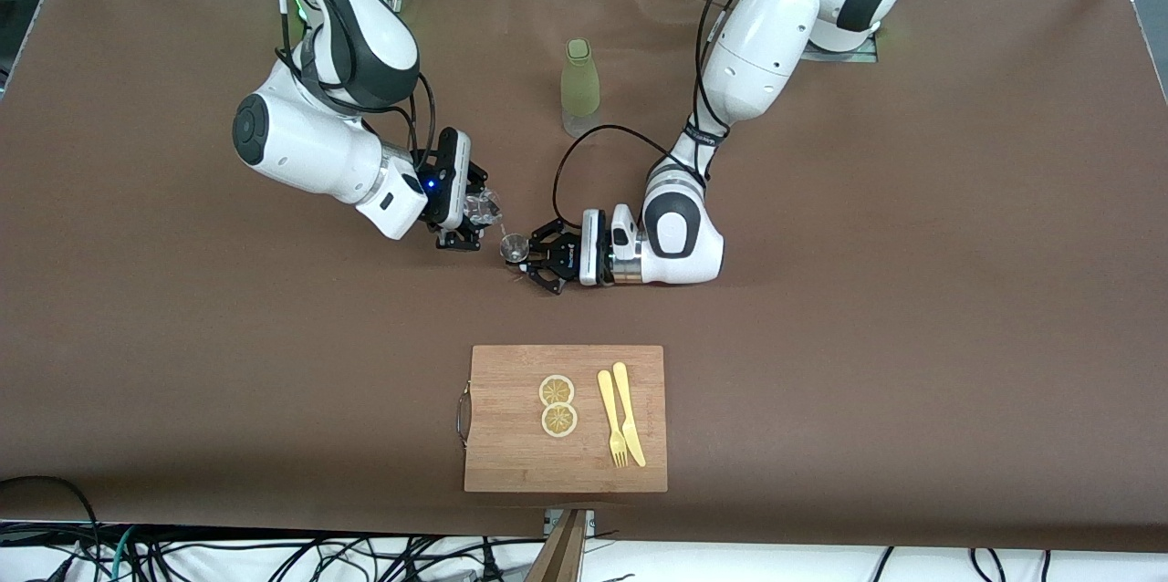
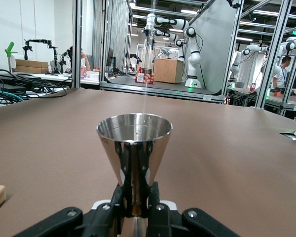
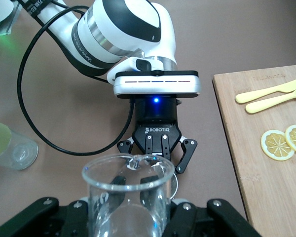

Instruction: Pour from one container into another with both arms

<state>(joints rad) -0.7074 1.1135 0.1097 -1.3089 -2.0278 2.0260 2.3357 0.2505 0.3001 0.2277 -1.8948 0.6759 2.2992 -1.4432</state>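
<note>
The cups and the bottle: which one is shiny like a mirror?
The metal jigger, held upright in the left gripper. The glass cup in the right gripper is see-through, and the bottle is pale green.

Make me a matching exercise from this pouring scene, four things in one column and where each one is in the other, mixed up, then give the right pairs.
Things:
1. glass cup
2. jigger
3. green bottle
4. lemon slices

Places:
A. on the cutting board
B. standing alone on the table
C. held in the right gripper
D. held in the left gripper

Pairs: 1-C, 2-D, 3-B, 4-A
</note>
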